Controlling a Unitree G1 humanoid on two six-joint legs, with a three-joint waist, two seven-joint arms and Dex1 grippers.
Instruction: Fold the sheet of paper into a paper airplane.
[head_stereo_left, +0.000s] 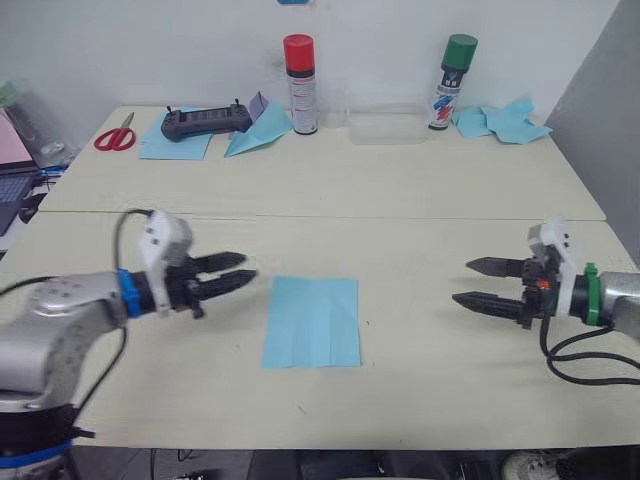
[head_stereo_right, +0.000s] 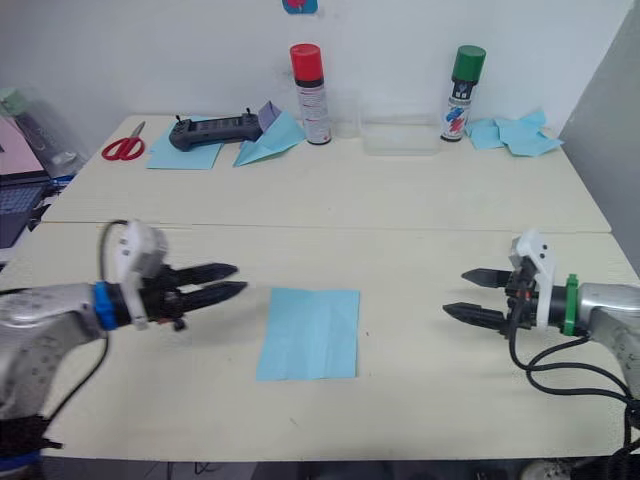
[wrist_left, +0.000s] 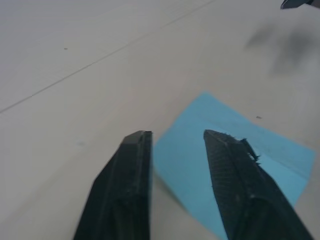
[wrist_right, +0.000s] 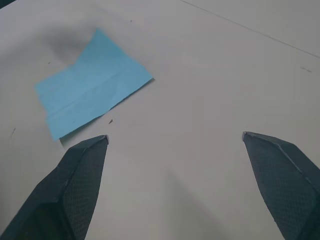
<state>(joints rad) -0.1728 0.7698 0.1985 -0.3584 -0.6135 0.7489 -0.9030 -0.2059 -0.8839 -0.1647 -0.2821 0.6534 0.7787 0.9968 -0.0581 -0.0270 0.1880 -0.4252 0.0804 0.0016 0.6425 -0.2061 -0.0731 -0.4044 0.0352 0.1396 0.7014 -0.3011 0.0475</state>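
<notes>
Sheet flat on table, no fold started.

The sheet of paper (head_stereo_left: 312, 321) is seen lying flat between both tools: just ahead of the left tool (head_stereo_left: 244, 273), narrowly parted and empty, and well apart from the right tool (head_stereo_left: 470, 281), spread wider, also empty. Risk: thin paper is likely pushed along the table (head_stereo_left: 420, 210) rather than pinched, so creases get skewed.

Two spray cans (head_stereo_left: 300, 84), one scissors (head_stereo_left: 116, 135), one controller (head_stereo_left: 205, 122).

No wording is legible: the labels on the red-capped spray can (head_stereo_left: 301, 88) and the green-capped spray can (head_stereo_left: 451, 84) are too small to read.
</notes>
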